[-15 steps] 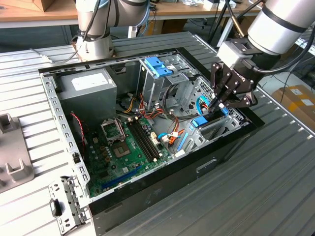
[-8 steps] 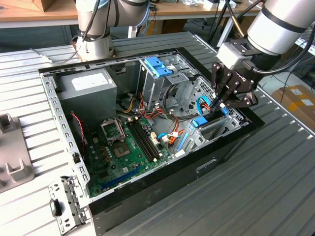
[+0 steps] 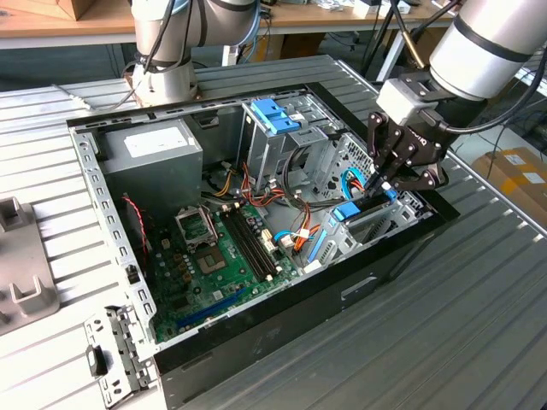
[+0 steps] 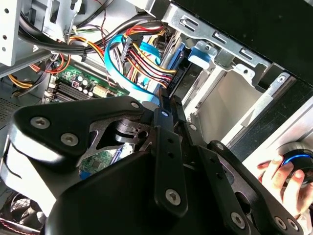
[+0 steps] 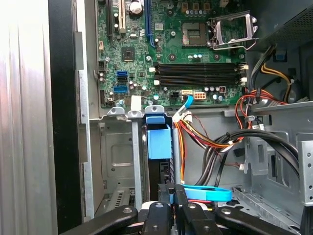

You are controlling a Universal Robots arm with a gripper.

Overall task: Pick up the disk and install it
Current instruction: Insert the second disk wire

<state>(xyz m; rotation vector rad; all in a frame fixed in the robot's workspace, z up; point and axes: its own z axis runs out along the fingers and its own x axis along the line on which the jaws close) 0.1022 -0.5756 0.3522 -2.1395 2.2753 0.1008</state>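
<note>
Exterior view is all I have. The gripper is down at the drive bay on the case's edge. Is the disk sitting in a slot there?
Observer: Yes. In the first wrist view the disk stands on edge in a slot of the metal bay, with its blue tab toward the motherboard.
Operator: Any cables close by?
Observer: A flat blue cable loops right beside the gripper.
Operator: Anything else?
Observer: In the second wrist view, a person's hand holds a round knob with a blue ring.

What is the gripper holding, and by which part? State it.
The gripper is shut on the disk, pinching its edge at the end away from the blue tab, inside the drive bay.
</note>
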